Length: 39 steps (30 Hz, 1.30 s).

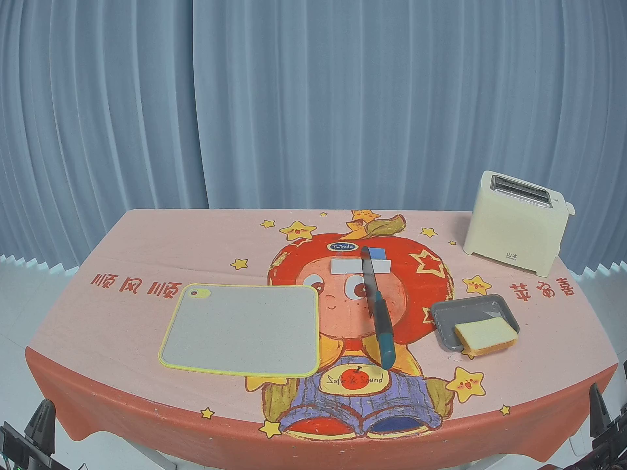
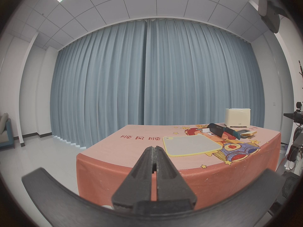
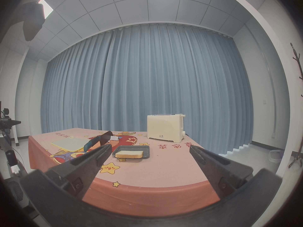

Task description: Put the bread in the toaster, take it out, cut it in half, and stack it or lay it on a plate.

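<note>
Nothing has been picked up yet. The left gripper (image 2: 154, 148) hangs off the table's (image 1: 163, 243) front left corner with its jaws pressed together, empty. The right gripper (image 3: 150, 147) hangs off the front right corner, spread wide and also empty.

The bread (image 1: 486, 334) lies flat at the front right of the tray (image 1: 457, 309), near the table's right edge. It seems to ride over the rim there. The toaster (image 1: 516, 230) stands at the far right corner.

I'd worry about the pickup first. The slice is soft and lies flat, so a hard pinch could crush or tear it, and the tray might skid. The slot looks narrow, so a tilted slice could catch on its lip. A push might also shove the toaster toward the far edge.

The knife (image 1: 379, 308) lies mid-table with its blade propped on a block (image 1: 360, 266), just right of the board (image 1: 241, 328). A careless sweep could knock it.

There is a small mark on the toaster's front. The cloth carries red characters by the left and right edges and lettering in the cartoon.
</note>
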Available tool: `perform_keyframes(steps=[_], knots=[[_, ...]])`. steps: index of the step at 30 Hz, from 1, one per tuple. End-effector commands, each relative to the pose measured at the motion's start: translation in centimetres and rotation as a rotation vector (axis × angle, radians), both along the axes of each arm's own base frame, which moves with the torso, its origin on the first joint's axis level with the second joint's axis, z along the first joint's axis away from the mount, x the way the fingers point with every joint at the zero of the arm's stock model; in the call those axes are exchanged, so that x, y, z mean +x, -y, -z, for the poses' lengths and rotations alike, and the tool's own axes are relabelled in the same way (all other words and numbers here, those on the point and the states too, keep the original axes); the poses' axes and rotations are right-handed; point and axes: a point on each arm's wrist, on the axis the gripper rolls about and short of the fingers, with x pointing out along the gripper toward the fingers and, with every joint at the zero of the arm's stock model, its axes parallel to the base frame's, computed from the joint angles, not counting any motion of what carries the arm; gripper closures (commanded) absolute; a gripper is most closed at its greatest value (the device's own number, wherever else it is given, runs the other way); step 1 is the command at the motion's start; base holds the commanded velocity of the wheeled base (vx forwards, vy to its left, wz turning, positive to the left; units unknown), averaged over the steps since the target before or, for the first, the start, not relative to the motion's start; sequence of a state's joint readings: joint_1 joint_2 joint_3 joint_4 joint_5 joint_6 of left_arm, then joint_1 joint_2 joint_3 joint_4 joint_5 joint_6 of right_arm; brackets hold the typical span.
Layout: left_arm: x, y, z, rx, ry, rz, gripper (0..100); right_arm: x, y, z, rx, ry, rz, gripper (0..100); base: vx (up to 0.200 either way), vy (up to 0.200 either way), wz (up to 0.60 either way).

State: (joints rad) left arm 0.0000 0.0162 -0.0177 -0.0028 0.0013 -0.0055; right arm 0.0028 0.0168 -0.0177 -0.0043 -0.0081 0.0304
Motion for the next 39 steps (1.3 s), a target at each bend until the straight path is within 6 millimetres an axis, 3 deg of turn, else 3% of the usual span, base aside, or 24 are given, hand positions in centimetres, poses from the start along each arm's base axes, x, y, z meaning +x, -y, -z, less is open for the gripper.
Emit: perform_keyframes(steps=[1,39], knots=[[0.02,0.0,0.52,-0.001,-0.003,0.0,100,0.0,-0.01,0.52,-0.007,-0.001,0.001,0,0.0,0.0,0.0],[0.02,0.0,0.52,-0.001,-0.003,0.0,100,0.0,0.02,0.54,-0.003,-0.002,0.016,0,0.0,0.0,0.0]])
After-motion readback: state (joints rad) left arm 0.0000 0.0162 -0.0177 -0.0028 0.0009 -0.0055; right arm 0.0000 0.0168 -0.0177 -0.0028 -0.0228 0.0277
